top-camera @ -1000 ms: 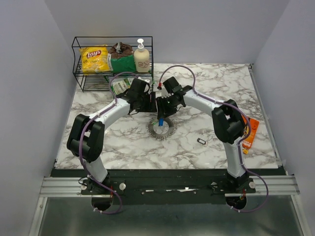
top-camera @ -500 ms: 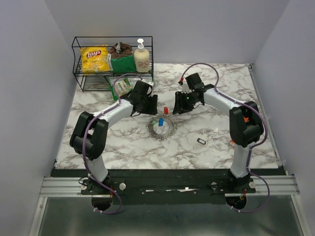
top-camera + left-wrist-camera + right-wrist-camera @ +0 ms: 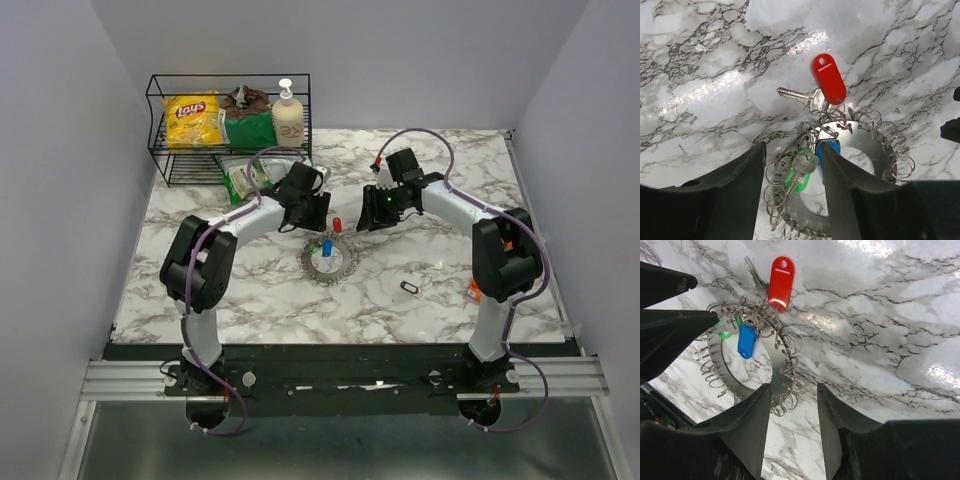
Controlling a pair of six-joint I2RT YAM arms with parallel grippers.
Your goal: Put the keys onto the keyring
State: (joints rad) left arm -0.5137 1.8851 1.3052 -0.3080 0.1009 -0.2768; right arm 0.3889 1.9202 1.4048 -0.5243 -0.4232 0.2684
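Marble surface (image 3: 420, 290), glossy and hard; expect anything metal to skate on it. Wire rack (image 3: 228, 128) at the far left, well apart from the work. Both arms reach to mid-surface and face each other over the keyring. Left gripper (image 3: 312, 212) and right gripper (image 3: 368, 215) each have their jaws parted with nothing between them; both wrist views show bare fingers with the work showing in the gap. The keyring (image 3: 329, 262) is a flat metal disc lying on the surface between the two grippers, its rim hung with many small split rings (image 3: 892, 150). The keys bunch at its far edge: the red key (image 3: 829, 78) lies just off the rim with its blade flat on the marble, while the blue key (image 3: 747, 340) and green key (image 3: 799, 175) lie on the disc among the rings. You cannot tell here which are truly threaded. Judgement: the keys are light and stiff, with slick blades lying too flat to get under. Take each one by its plastic head, across the narrow sides. The rings look springy and prone to tangle, and the disc will likely slide, so pin it with one gripper while the other threads.
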